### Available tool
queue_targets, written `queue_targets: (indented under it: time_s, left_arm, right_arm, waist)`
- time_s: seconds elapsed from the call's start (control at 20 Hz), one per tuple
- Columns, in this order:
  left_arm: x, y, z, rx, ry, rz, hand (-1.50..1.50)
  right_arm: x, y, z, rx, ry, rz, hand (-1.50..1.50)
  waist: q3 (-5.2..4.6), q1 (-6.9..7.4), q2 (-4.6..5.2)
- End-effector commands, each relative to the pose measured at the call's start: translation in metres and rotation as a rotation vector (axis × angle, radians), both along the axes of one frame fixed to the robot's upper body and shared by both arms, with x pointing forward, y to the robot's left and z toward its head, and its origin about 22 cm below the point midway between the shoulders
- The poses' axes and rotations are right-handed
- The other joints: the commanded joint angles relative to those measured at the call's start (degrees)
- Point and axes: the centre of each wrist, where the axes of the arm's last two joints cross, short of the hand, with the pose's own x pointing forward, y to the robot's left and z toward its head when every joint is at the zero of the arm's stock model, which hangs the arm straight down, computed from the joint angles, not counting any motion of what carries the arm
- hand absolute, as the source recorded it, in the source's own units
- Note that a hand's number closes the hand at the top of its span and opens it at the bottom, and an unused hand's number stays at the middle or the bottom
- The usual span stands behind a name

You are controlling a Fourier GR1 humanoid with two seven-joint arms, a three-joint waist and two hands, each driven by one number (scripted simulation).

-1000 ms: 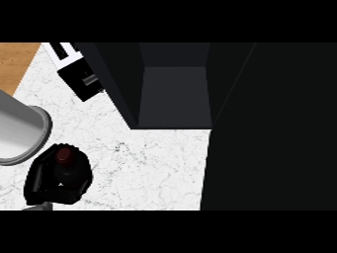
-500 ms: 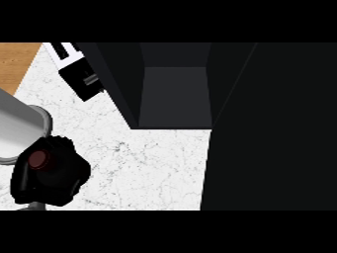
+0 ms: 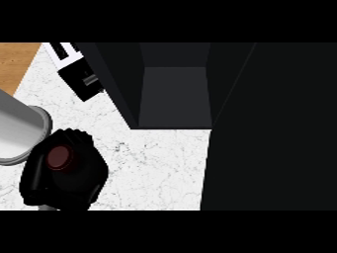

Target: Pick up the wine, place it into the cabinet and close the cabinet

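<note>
The left hand point(image 3: 65, 178) is curled round the wine point(image 3: 59, 156), whose dark red top peeps out above the black fingers, so the bottle seems to stand upright, its long axis pointing up at the camera. Up and to the right of that hand, across bare marble counter point(image 3: 156, 163), the open cabinet point(image 3: 175, 99) waits. The right hand is not in view.

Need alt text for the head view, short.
Left robot hand is curled round the wine bottle, seen from above by its dark red top, over the white marble counter. The open dark cabinet stands ahead, its door at right.
</note>
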Motion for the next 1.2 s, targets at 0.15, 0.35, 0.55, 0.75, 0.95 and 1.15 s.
queue_targets:
  time_s: [0.15,0.35,0.55,0.75,0.95,1.15]
  left_arm:
    - [0.0,-0.052,0.049,-0.023,0.022,-0.095,1.5]
    - [-0.001,-0.076,0.054,-0.031,-0.004,-0.106,1.5]
    - [0.008,-0.119,0.077,-0.058,0.013,-0.129,1.5]
    - [0.027,-0.131,0.091,-0.068,0.009,-0.115,1.5]
    - [0.018,-0.155,0.111,-0.052,-0.006,-0.084,1.5]
    - [0.026,-0.154,0.108,-0.026,0.01,-0.041,1.5]
  right_arm:
    - [-0.014,-0.006,0.023,0.028,-0.038,0.031,-1.5]
    - [-0.025,-0.001,0.016,0.034,-0.026,0.029,-1.5]
    - [-0.023,-0.005,0.019,0.034,-0.034,0.051,-1.5]
    - [-0.011,-0.007,0.007,0.046,-0.045,0.033,-1.5]
    - [-0.025,0.0,0.007,0.054,-0.025,0.033,-1.5]
    - [-0.023,-0.014,0.01,0.032,-0.029,0.03,-1.5]
  waist:
    - [-0.02,-0.07,0.01]
    - [-0.04,-0.19,0.03]
    - [-0.01,-0.7,0.03]
    - [-0.02,-0.48,0.15]
    - [-0.01,-0.53,0.01]
    - [-0.03,-0.24,0.04]
